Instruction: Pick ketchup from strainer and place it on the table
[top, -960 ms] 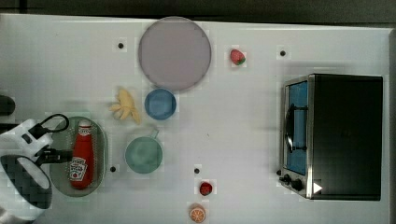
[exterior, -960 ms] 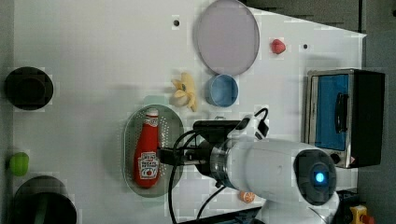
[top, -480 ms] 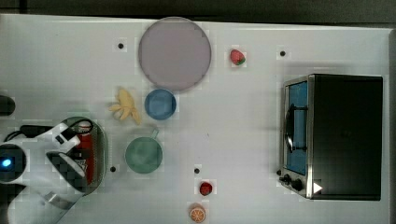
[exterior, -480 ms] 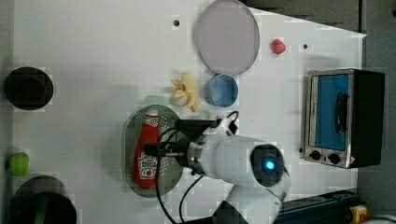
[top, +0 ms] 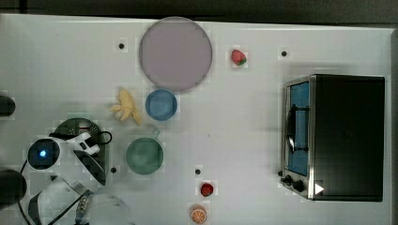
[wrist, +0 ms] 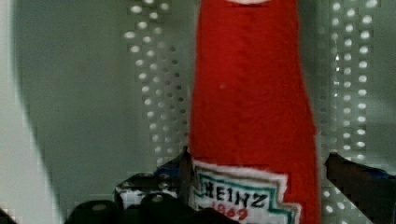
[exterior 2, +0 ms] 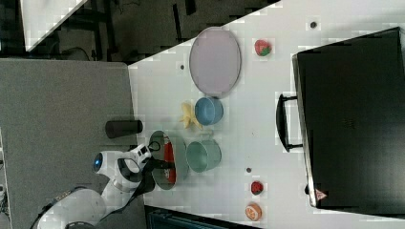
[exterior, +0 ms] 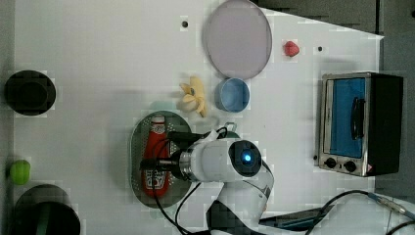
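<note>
Red ketchup (exterior: 155, 147) lies along strainer (exterior: 137, 161), cap twd banana (exterior: 192, 95)

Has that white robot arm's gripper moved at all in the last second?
Yes. In the left view the gripper has shifted from the right rim of the pale green perforated strainer leftward, over the red ketchup bottle.

Only readable text I can spot is on the ketchup (wrist: 252, 93) bottle: the white label with the green border says "HEINZ" in dark letters, and under it some red digits, looks like "1869", partly cut off.
</note>
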Controlling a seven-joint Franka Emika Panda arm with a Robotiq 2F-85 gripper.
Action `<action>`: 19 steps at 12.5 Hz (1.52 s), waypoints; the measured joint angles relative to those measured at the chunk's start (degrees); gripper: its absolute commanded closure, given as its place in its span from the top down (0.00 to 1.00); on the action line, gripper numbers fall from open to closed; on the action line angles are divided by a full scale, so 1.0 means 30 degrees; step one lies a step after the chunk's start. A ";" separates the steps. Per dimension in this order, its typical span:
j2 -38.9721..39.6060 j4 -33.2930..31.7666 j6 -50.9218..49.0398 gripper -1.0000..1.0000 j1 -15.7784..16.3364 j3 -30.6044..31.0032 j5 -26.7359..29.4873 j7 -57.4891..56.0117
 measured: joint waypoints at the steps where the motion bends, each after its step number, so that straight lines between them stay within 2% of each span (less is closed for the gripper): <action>1: 0.0205 0.0037 0.0224 0.96 0.0090 -0.0093 -0.0301 0.0249; 3: 0.0103 -0.0075 0.0560 0.71 0.0325 -0.0466 -0.0305 0.0480; 4: 0.0121 0.0075 0.0560 0.63 0.0353 -0.0560 -0.0387 0.0620; 7: 0.0093 0.0112 0.1138 0.63 0.0332 -0.0382 -0.0522 0.0622; 9: -0.0569 -0.0075 0.0280 0.63 0.0401 -0.0317 -0.0368 0.0671; 11: -0.2537 -0.0298 -0.1930 0.63 0.0240 -0.0103 0.0755 0.0776; 15: -0.8113 0.0336 -0.5838 0.63 -0.0350 0.0448 0.3918 0.0636; 19: -1.0808 0.1828 -0.8505 0.63 -0.1082 0.0009 0.4427 -0.2323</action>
